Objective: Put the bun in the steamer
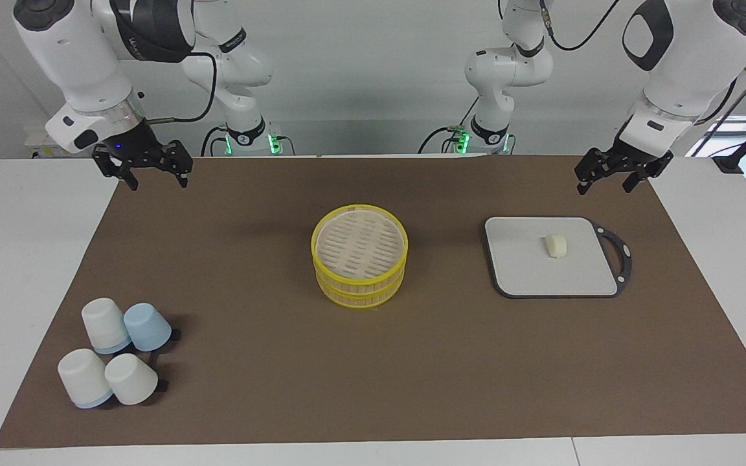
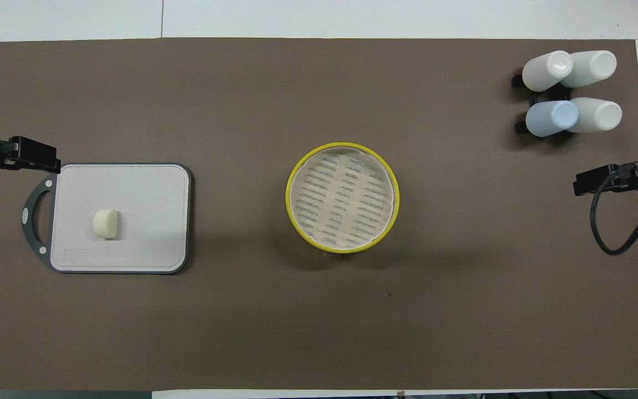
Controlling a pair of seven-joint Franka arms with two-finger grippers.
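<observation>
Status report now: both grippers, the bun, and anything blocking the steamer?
Left gripper and right gripper open, empty, raised. Bun on grey board. Steamer empty, lid blocking it.

A small cream-white rounded bun [image 2: 106, 223] lies on a pale grey square board with a black rim [image 2: 153, 194] toward the left arm's end of a brown mat [image 2: 241, 332]. The round yellow-rimmed steamer with a beige woven lid [image 2: 342, 198] stands mid-mat, holding nothing. 4 upturned cups [image 2: 571, 93], 3 white and 1 pale blue, cluster toward the right arm's end, farther from the robots.
</observation>
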